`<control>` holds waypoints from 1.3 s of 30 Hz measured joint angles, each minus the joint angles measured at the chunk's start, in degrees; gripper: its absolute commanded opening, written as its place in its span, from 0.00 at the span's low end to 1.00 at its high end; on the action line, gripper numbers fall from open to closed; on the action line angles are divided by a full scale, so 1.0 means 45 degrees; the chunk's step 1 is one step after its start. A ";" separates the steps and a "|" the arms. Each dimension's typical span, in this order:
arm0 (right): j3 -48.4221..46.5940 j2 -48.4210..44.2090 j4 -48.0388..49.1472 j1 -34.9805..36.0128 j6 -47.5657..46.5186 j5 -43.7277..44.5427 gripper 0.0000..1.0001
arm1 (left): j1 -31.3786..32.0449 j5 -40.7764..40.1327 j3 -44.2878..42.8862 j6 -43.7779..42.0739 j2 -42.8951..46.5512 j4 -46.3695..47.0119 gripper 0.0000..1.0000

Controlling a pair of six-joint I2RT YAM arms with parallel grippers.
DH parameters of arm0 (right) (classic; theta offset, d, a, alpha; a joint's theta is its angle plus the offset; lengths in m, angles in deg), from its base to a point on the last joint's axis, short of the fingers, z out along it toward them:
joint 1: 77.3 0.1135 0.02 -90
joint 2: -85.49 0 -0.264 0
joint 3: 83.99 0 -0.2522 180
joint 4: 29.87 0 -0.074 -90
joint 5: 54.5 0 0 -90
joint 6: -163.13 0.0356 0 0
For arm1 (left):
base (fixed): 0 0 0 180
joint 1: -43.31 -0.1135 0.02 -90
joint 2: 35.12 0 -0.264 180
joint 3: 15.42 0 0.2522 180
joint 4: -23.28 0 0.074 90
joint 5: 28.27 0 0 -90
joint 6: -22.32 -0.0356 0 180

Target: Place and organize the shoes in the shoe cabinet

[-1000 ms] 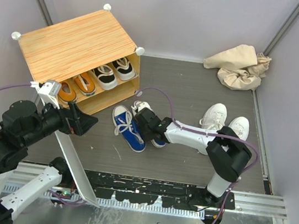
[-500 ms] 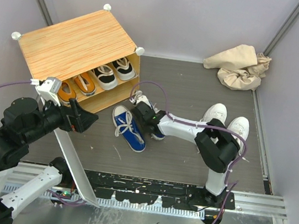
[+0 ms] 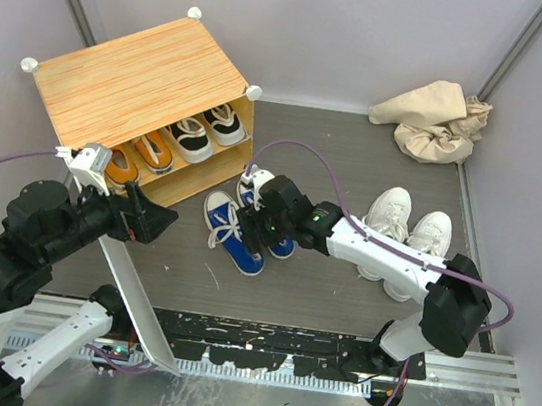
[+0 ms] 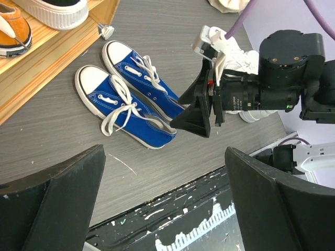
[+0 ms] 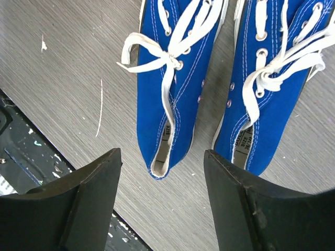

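**Blue pair out front, two pairs shelved**

The shoe cabinet (image 3: 136, 83) holds orange sneakers (image 3: 154, 151) and black sneakers (image 3: 191, 138) on its open shelf. Blue sneakers (image 3: 236, 239) lie on the counter (image 3: 357, 165) just before it, white sneakers (image 3: 388, 211) further right. The right end effector (image 5: 162, 157) hangs spread over the blue heels, gripping nothing; the left end effector (image 4: 163, 151) gapes empty.

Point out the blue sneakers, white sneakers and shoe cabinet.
blue sneakers (image 5: 191, 73): right wrist view, one shoe's upper.
white sneakers (image 3: 390, 205): top external view, one shoe's laces.
shoe cabinet (image 3: 138, 73): top external view, wood-grain top.
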 measured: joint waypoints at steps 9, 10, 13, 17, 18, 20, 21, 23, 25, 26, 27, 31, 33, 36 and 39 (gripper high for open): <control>0.0000 0.1214 -0.0515 0.0000 0.0350 0.0024 0.72 | 0.0000 -0.0005 0.0112 0.0005 0.0520 -0.0019 0.98; 0.0000 0.1394 -0.0554 0.0000 0.0393 0.0131 0.72 | 0.0000 -0.0010 0.0117 0.0000 0.0549 -0.0039 0.98; 0.0000 0.1763 -0.0617 0.0000 0.0447 0.0457 0.72 | 0.0000 -0.0019 0.0131 0.0000 0.0631 -0.0141 0.98; 0.0000 0.1846 -0.0622 0.0000 0.0486 0.0695 0.71 | 0.0000 -0.0015 0.0219 0.0000 0.0738 -0.0262 0.98; -0.0005 0.1846 -0.0627 0.0000 0.0495 0.0729 0.71 | 0.0000 -0.0015 0.0248 0.0005 0.0738 -0.0272 0.98; -0.0053 0.1846 -0.0699 0.0000 0.0505 0.0777 0.71 | 0.0000 -0.0015 0.0306 0.0000 0.0738 -0.0277 0.98; -0.0121 0.1846 -0.0797 0.0000 0.0505 0.0831 0.72 | 0.0000 -0.0015 0.0335 0.0000 0.0738 -0.0287 0.98; -0.0306 0.1841 -0.1001 0.0000 0.0495 0.0986 0.73 | 0.0000 -0.0010 0.0335 0.0000 0.0733 -0.0282 0.98; -0.0481 0.1807 -0.1171 0.0000 0.0476 0.1229 0.73 | 0.0000 -0.0010 0.0340 -0.0005 0.0729 -0.0277 0.98; -0.0549 0.1773 -0.1224 0.0000 0.0466 0.1360 0.73 | 0.0000 -0.0010 0.0335 -0.0010 0.0714 -0.0277 0.98; -0.0602 0.1753 -0.1282 0.0000 0.0437 0.1472 0.73 | 0.0000 -0.0010 0.0335 -0.0010 0.0699 -0.0277 0.98; -0.0680 0.1753 -0.1360 -0.0005 0.0389 0.1724 0.73 | 0.0000 -0.0005 0.0345 -0.0015 0.0593 -0.0272 0.98; -0.0680 0.1821 -0.1307 -0.0044 0.0384 0.1685 0.73 | 0.0000 -0.0010 0.0345 -0.0019 0.0573 -0.0277 0.98; -0.0680 0.1996 -0.1175 -0.0063 0.0389 0.1467 0.73 | 0.0000 -0.0034 0.0350 -0.0039 0.0573 -0.0287 0.98; -0.0680 0.2210 -0.0976 -0.0083 0.0384 0.1069 0.73 | 0.0000 -0.0078 0.0350 -0.0044 0.0597 -0.0330 0.98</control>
